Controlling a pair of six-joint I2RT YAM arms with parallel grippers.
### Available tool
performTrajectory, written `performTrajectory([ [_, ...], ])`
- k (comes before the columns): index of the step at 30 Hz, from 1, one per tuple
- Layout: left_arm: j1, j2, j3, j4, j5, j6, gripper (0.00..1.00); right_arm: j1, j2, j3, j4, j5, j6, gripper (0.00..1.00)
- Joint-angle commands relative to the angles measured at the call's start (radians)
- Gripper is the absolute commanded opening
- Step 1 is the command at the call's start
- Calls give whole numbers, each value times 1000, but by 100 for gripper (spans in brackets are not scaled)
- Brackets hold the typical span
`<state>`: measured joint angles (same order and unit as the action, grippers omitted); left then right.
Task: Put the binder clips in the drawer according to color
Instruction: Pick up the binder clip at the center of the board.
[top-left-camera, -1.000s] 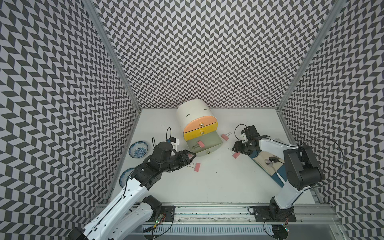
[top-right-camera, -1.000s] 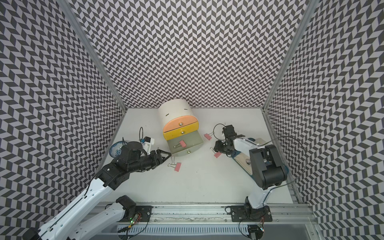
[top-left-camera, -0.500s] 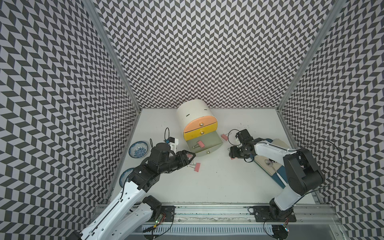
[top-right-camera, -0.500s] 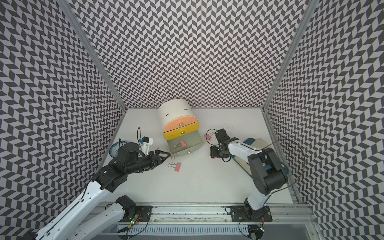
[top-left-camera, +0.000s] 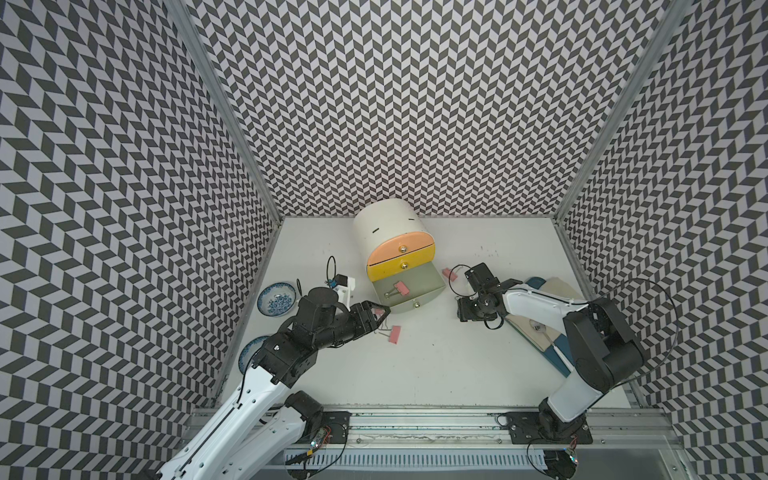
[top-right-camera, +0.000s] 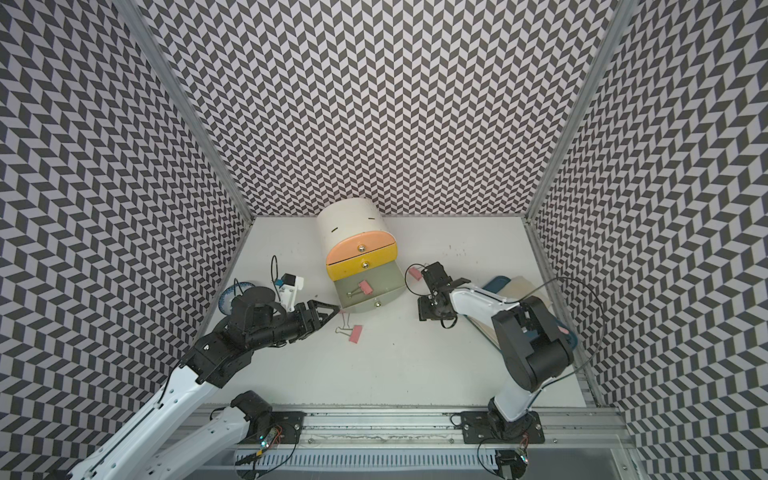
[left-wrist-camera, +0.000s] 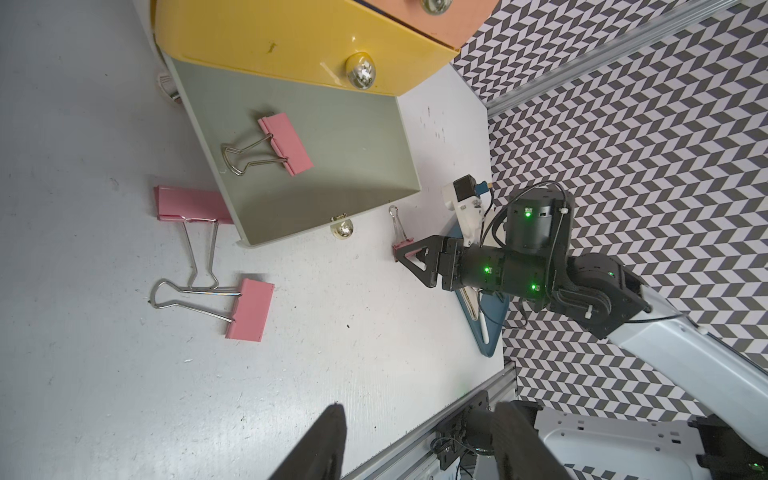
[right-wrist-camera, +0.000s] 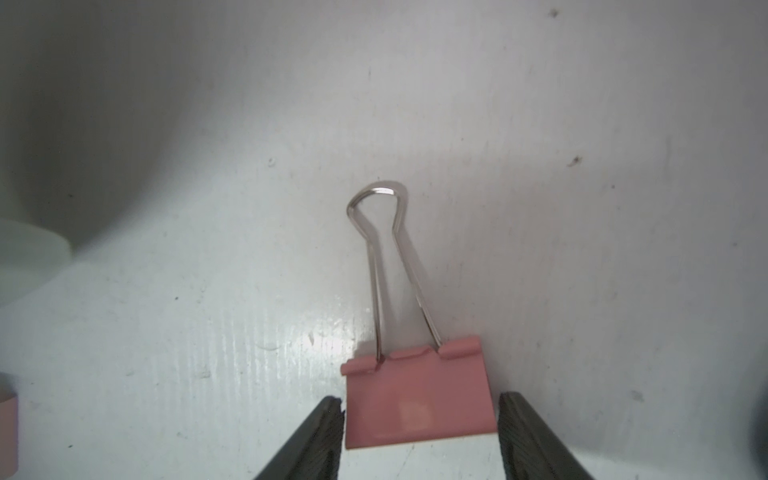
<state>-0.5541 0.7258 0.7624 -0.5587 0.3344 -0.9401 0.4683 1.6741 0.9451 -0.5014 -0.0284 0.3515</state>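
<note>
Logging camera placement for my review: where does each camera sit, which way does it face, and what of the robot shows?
Top views: high above the table, facing down at the drawer unit; left arm and right arm show.
Left wrist: on that left arm, facing the open drawer and the right hand; own fingertips show.
Right wrist: close above the table, own fingertips flanking a pink binder clip.
Shared: the left wrist view shows that clip too.

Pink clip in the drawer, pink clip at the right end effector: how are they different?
The drawer clip lies in the open green drawer; the other clip, on the table. The right end effector straddles the other clip, not the drawer clip. Both are pink, silver-handled.
</note>
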Motion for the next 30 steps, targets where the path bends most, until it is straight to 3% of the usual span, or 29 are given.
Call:
performTrajectory([
  [1,-3,-17,-11,-18,8,4,60,8,-1,-8,3,34,10,60],
  [18,-3,-8,2,-7,3,6,60,12,-138,-34,-32,36,7,46],
  [30,-3,-7,1,-35,-9,21,60,12,-246,168,-148,-1,20,44],
])
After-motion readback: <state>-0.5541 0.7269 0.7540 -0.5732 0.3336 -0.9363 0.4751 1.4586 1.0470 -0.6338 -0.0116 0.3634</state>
